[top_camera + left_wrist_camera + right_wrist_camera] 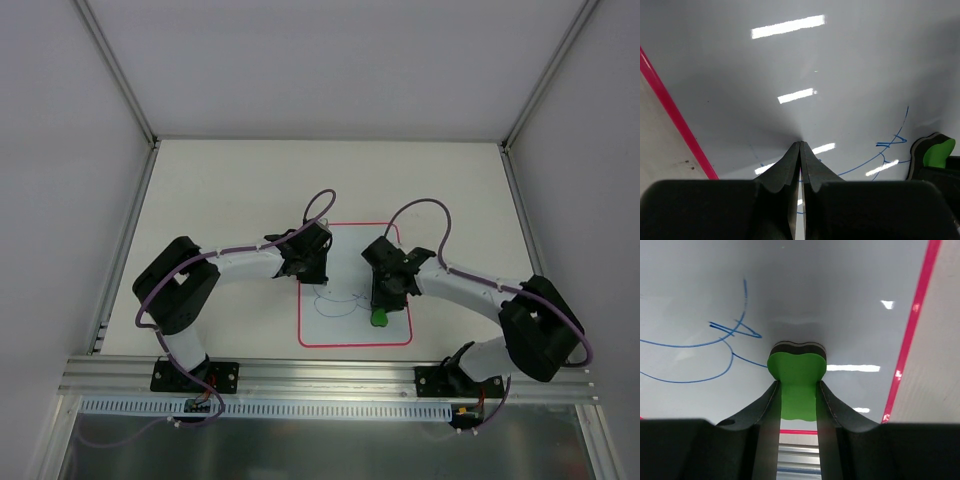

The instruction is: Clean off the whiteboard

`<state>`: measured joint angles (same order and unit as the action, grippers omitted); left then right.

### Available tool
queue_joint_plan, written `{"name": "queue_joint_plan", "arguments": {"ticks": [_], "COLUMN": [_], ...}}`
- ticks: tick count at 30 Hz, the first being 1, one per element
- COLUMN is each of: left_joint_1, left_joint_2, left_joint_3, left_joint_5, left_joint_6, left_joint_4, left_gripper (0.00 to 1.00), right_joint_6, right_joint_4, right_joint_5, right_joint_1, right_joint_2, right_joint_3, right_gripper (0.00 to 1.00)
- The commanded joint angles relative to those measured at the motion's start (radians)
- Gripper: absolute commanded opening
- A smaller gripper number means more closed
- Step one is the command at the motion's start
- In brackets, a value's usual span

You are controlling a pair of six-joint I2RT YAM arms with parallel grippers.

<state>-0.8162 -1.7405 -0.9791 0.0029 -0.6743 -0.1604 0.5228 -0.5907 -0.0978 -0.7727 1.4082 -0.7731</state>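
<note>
Now, board: the whiteboard (345, 265) is lying flat on the table (220, 190), at the lower centre of the top view, with blue scribbles (715, 340) running across its lower half.
Right gripper: the green eraser (797, 367) is being held between the fingers of the right gripper (797, 385), and its dark felt side is being set against the board just right of the scribbles.
Left gripper: the fingers of the left gripper (800, 145) are being held closed tip to tip, empty, over the board near its left border; contact cannot be told.
Risk, board: if it is not being pinned firmly by the left fingers, it could be dragged along with the stroke.
Risk, eraser: it is being gripped only at its waist, so it could be twisted onto an edge and ink could be missed.
</note>
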Motion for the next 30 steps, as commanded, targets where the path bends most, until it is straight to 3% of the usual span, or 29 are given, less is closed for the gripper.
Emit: {"name": "queue_joint_plan", "arguments": {"ticks": [1,6,9,11,12,13,19,23,25,30], "left_joint_1": [0.014,0.018,0.028,0.038,0.038,0.038,0.035,-0.006,-0.035,-0.133], "left_joint_2": [-0.021,0.022,0.076,0.119,0.134,0.147,0.213,0.197,0.176,0.055], "left_joint_3": [0.037,0.048,0.071,0.082,0.085,0.082,0.045,-0.015,-0.068,-0.205], "left_joint_5": [-0.023,-0.03,-0.046,-0.069,-0.079,-0.09,-0.109,-0.104,-0.103,-0.121], "left_joint_6": [-0.004,-0.016,-0.028,-0.03,-0.033,-0.033,-0.042,-0.054,-0.067,-0.076], "left_joint_4": [-0.12,-0.122,-0.123,-0.128,-0.134,-0.143,-0.192,-0.209,-0.217,-0.245], "left_gripper": [0.03,0.05,0.13,0.21,0.3,0.34,0.64,0.69,0.7,0.74], "right_joint_6": [0.051,0.057,0.056,0.048,0.043,0.039,-0.03,-0.095,-0.127,-0.194], "right_joint_4": [0.008,0.009,0.006,0.002,-0.01,-0.041,-0.097,-0.098,-0.092,0.012], "right_joint_5": [0.04,-0.019,-0.045,-0.059,-0.069,-0.092,-0.115,-0.065,-0.053,0.087], "right_joint_1": [-0.045,-0.054,-0.053,-0.05,-0.046,-0.043,0.073,0.196,0.282,0.452], "right_joint_2": [0.103,0.16,0.134,0.091,0.075,0.042,-0.098,-0.175,-0.199,-0.181], "right_joint_3": [-0.075,-0.16,-0.157,-0.153,-0.158,-0.164,-0.158,-0.112,-0.069,0.017], "right_gripper": [0.0,0.0,0.09,0.24,0.29,0.41,0.64,0.65,0.55,0.43]}}
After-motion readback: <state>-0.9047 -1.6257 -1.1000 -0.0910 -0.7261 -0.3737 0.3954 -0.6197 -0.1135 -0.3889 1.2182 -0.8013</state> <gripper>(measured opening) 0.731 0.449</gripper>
